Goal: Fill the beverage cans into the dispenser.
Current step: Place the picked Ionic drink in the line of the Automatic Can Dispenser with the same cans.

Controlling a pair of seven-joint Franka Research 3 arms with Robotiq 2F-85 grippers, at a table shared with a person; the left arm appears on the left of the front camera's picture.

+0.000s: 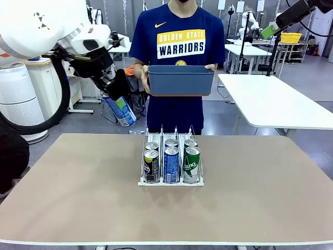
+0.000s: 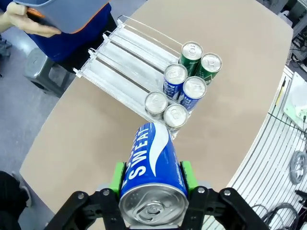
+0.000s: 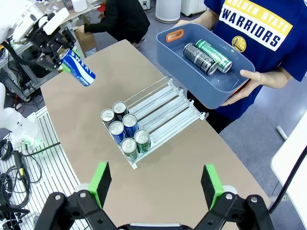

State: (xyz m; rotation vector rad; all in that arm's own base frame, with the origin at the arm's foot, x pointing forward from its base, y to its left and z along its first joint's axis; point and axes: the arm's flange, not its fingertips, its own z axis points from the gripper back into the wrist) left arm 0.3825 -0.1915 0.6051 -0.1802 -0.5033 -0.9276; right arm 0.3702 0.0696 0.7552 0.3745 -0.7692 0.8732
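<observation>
My left gripper (image 2: 152,178) is shut on a blue beverage can (image 2: 153,158), held tilted in the air above the table's left part. The clear dispenser (image 1: 170,183) stands mid-table with several cans at its front: black (image 1: 151,165), blue (image 1: 171,164) and green (image 1: 191,164), with another behind each. Its rear lanes (image 2: 120,72) are bare. My right gripper (image 3: 156,187) hangs open high above the table's right side, nothing between its fingers. A black can (image 3: 197,57) and a green can (image 3: 217,55) lie in the bin the person holds.
The person stands at the far edge, holding a blue-grey bin (image 1: 180,80) with both hands above the dispenser's back end. A white table (image 1: 276,101) stands at the back right. Bare tabletop (image 1: 78,192) lies on both sides of the dispenser.
</observation>
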